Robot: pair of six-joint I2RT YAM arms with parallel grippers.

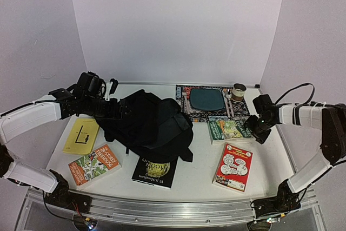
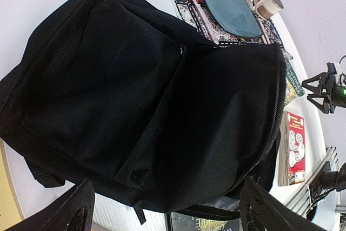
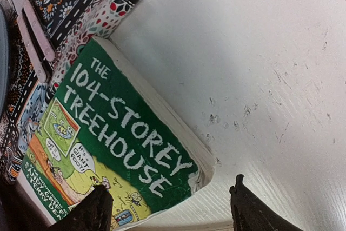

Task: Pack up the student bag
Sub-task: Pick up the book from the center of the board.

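Black fabric, the student bag (image 1: 148,125) slumps on the bench (image 1: 197,176), its long axis slanting from far left to near right. It lies just ahead of the left jaws (image 2: 167,209), which gape wide and empty. The right jaws (image 3: 170,209), parted and holding nothing, straddle a corner of the green book (image 3: 113,139), "The 104-Storey Treehouse", to the bag's right.

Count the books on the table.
5: yellow book far left, orange book front left, black book front centre, green book right, red book front right. Backpack may hide more.
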